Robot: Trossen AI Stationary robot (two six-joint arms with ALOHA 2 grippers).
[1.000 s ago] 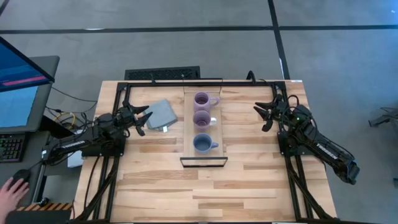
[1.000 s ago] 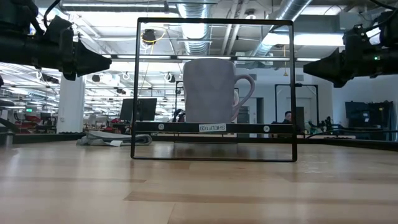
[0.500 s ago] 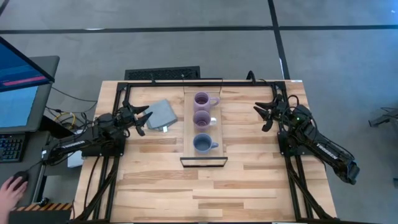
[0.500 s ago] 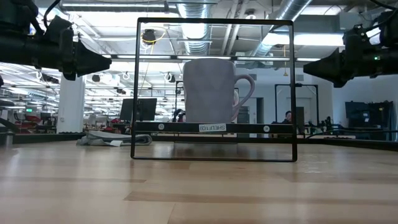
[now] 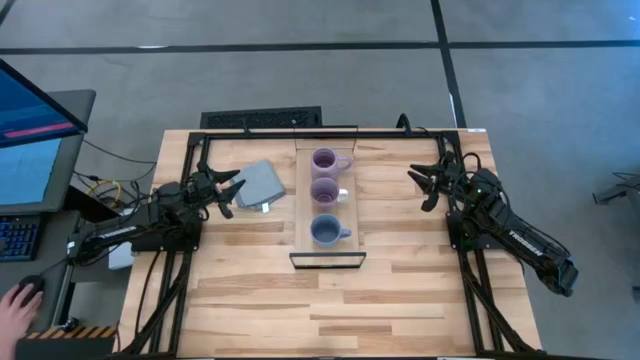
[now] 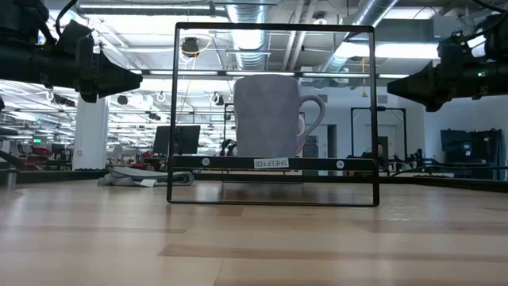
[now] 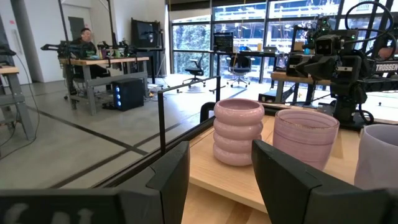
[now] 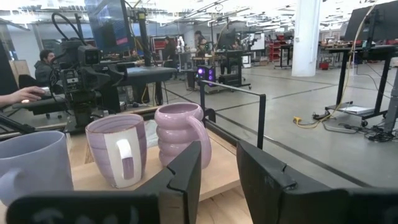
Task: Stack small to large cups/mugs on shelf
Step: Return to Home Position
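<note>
The shelf [image 5: 303, 205] lay along the middle of the table [image 5: 400, 290], running from 12 o'clock toward 6 o'clock inside a thin black frame [image 6: 274, 28]. Three mugs stood upright on it in a row, none inside another. The ridged purple mug [image 5: 325, 160] stood at the 12 o'clock end, the smooth purple mug [image 5: 323, 190] in the middle, and the blue mug [image 5: 325, 230] toward the 6 o'clock end. All three handles pointed to 3 o'clock. In the low view the nearest mug filled only the middle of the frame and hid the two behind it. The left gripper [image 5: 236, 190] hung at 9 o'clock of the shelf, well apart from it and above the tabletop, its fingers partly open and holding nothing. It pointed toward the mugs, and its wrist view looked between those fingers [image 7: 171, 177] at the ridged purple mug [image 7: 238, 132]. A folded grey-blue cloth [image 5: 258, 183] lay at 10 o'clock of the table's centre, just beside the left gripper and between it and the shelf. The right gripper [image 5: 418, 190] hung at 3 o'clock of the shelf, well apart from it, its fingers likewise parted and empty. Off the table at 8 o'clock, a person's hand [image 5: 15, 300] rested on a desk.
</note>
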